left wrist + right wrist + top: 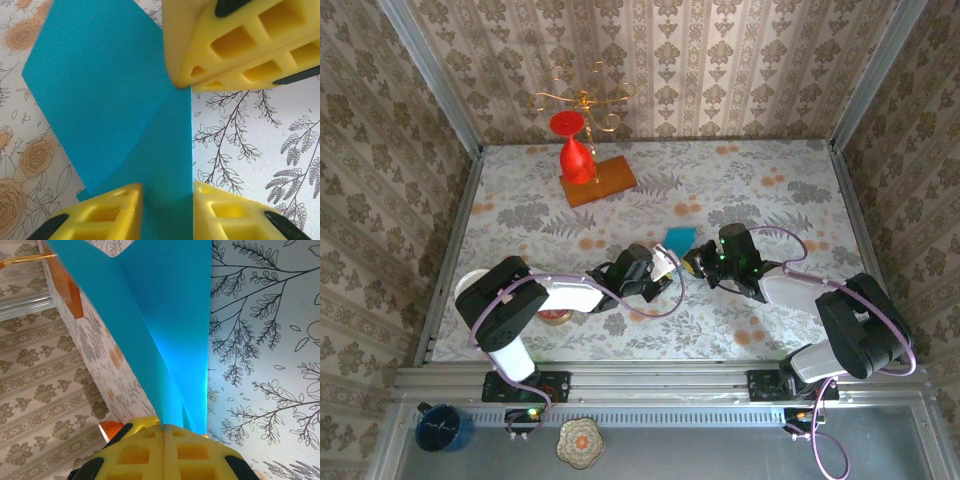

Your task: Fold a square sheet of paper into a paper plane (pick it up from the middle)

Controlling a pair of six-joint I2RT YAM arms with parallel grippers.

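The right end effector [164,432] has its yellow fingers pressed together, pinching the square sheet of paper [165,315] at a narrow point. From that pinch the sheet fans out in two layers that part along a sharp crease. In the overhead view it [698,262] meets the left end effector [668,264] near the middle of the surface [770,200], and the teal sheet [678,238] juts from between them toward the far edge.

The left end effector [167,200] has its two yellow fingertips [107,212] spread, and a strip of the sheet [100,90] fills the gap between them; whether the pads touch the paper I cannot tell. The right end effector's fingers [235,45] sit at the sheet's straight right-hand edge.

The paper is plain teal-blue and unmarked, with one diagonal fold line running across it, a slanted corner at its left and a long straight edge on its right.

Near the far edge, left of centre, a red glass [576,155] hangs upside down from a gold rack with an orange wooden base [605,182].
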